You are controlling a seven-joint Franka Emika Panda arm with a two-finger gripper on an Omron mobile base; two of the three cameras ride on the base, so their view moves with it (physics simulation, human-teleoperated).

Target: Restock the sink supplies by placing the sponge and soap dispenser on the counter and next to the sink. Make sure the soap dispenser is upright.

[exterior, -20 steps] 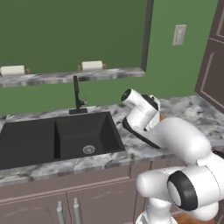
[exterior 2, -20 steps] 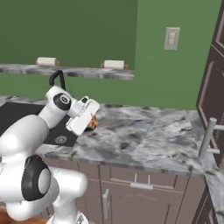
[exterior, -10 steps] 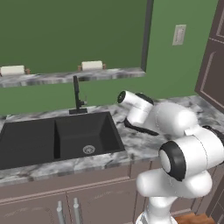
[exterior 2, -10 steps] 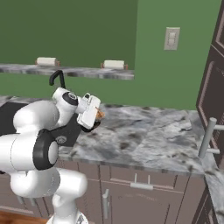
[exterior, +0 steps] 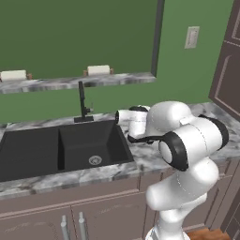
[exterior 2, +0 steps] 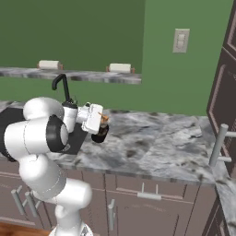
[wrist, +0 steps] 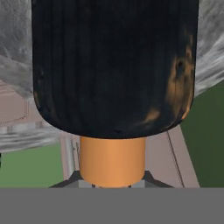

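Marbled counter [exterior 2: 156, 143] lies right of your sink [exterior: 61, 145]. Your gripper [exterior 2: 102, 123] holds the soap dispenser [exterior 2: 100, 132] above it, seemingly tilted.

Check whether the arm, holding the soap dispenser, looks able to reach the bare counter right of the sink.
Probably yes: the soap dispenser in the gripper hangs over the counter beside the sink, with nothing standing underneath.

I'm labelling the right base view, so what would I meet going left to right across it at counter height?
Sink → faucet → claw shut on the soap dispenser → bare marbled counter → cabinet handle.
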